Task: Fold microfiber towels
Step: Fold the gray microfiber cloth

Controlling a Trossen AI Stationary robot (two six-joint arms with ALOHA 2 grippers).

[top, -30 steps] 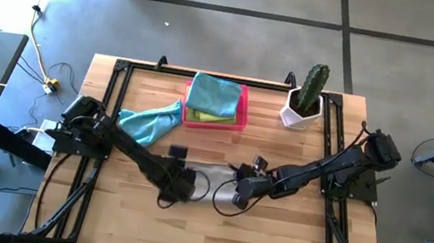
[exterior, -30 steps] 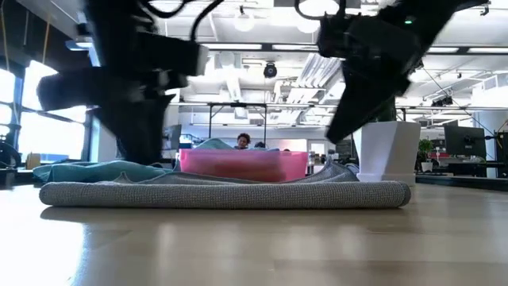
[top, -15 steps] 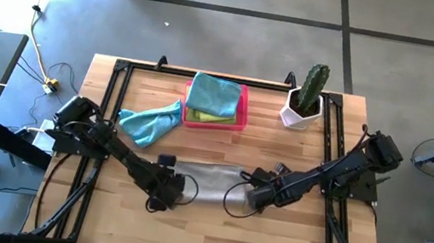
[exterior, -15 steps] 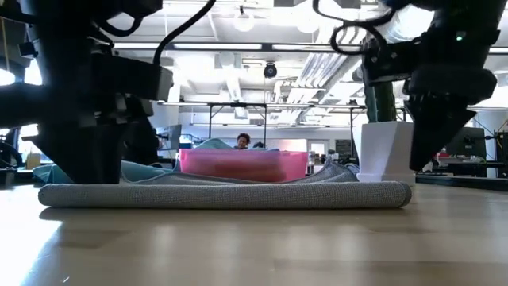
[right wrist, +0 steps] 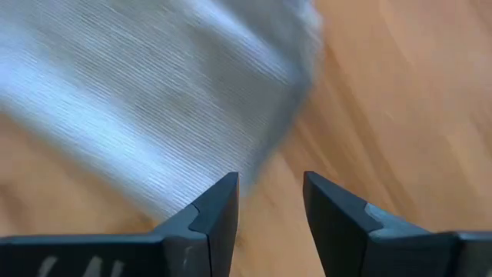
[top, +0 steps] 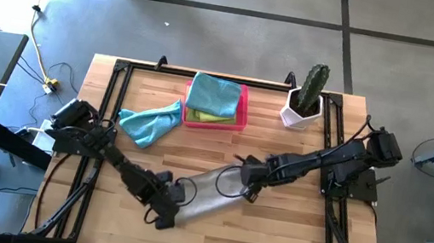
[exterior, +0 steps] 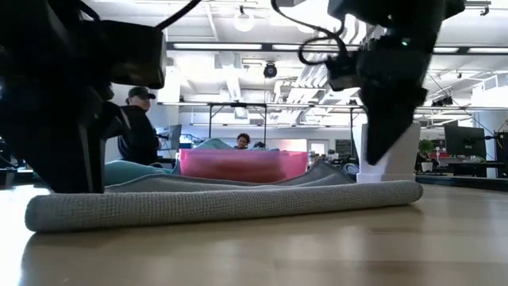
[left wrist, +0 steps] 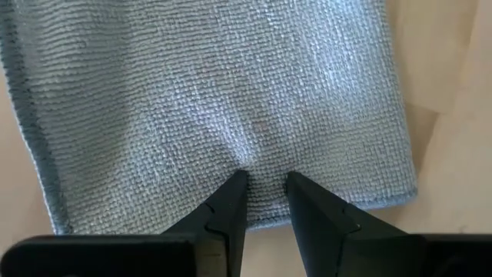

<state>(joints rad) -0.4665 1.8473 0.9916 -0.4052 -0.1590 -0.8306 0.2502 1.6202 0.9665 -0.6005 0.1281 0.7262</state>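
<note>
The grey towel (top: pixel 205 190) lies folded into a long strip on the wooden table (top: pixel 269 233), a little toward 6 o'clock of the table's middle. Its long axis runs on a slant, from the 7 o'clock end near the left gripper (top: pixel 168 207) up to the 1 o'clock end near the right gripper (top: pixel 245 177). Bare wood lies open all along the strip's 5 o'clock side, out to the table's near edge and the black frame rail (top: pixel 329 233).

The low view shows the strip's rolled near edge (exterior: pixel 222 205) resting flat on the wood, with one end nearer the camera than the other; the high view cannot show that thickness.

The left wrist view shows the left gripper's fingers (left wrist: pixel 231 204) part open on the grey weave just inside the cloth's hemmed end. The right wrist view shows the right gripper (right wrist: pixel 269 201) with its fingers spread, bare wood between them, just off the cloth's edge.

Toward 11 o'clock a teal towel (top: pixel 151 120) lies crumpled, well apart from the strip. Beside it the pink tray (top: pixel 244 108) holds another teal towel (top: pixel 212 93) over a lime green one (top: pixel 211 117). A potted cactus (top: pixel 307 96) stands at 1 o'clock. In the low view, a person (exterior: pixel 141 127) stands in the room behind.
</note>
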